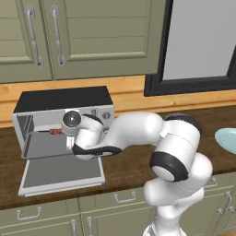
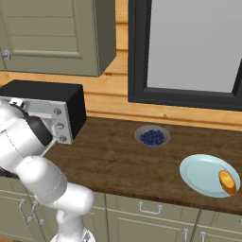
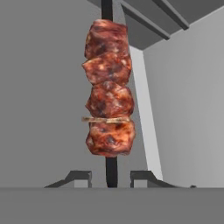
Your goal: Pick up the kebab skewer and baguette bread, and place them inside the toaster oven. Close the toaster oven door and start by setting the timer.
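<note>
Your arm [image 1: 138,133]: glossy white rounded shells, bulbous at each joint. Dark black bands ring the joints. Grey round cap on the wrist. Tool [image 3: 111,176] has two small dark finger tips.

Setting: domestic kitchen, rendered. Evidence: dark wood worktop [image 2: 118,165] over olive-green base cabinets [image 1: 55,216] with curved metal pulls; matching wall cupboards [image 1: 92,37] above; pale timber backsplash [image 2: 156,113]; black-framed window [image 2: 189,52]. Appliance: toaster oven [image 1: 62,99], silver with black top, toaster oven door [image 1: 62,175] lowered flat. Tableware: bowl of blueberries [image 2: 152,136]; pale blue plate [image 2: 201,177] bearing baguette bread [image 2: 228,182].
</note>
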Motion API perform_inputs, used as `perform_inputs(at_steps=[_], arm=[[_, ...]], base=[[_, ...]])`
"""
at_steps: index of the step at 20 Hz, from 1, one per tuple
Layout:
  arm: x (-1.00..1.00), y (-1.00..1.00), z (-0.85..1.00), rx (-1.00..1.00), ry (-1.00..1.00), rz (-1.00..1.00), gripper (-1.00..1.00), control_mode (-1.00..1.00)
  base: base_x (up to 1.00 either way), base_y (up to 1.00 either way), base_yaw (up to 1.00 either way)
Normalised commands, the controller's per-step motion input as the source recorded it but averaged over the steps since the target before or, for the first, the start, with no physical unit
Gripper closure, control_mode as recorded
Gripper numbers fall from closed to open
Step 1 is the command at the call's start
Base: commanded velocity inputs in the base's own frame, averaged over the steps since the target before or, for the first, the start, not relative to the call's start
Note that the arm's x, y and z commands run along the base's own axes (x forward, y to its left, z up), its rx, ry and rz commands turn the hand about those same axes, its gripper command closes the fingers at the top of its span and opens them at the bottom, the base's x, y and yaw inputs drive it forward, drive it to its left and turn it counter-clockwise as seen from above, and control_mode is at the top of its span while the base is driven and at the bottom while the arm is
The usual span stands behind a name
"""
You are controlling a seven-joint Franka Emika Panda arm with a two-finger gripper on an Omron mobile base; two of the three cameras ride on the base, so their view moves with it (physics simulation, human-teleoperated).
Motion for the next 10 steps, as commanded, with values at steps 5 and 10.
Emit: perform_inputs(at_steps=[5, 10], arm=[[0.07, 0.0, -0.02, 0.0, 0.0, 0.0, 1.0, -1.0], [0.0, 0.0, -0.06, -0.01, 0.0, 0.0, 1.0, -1.0]], base=[[0.0, 0.0, 0.0], [0.0, 0.0, 0.0]])
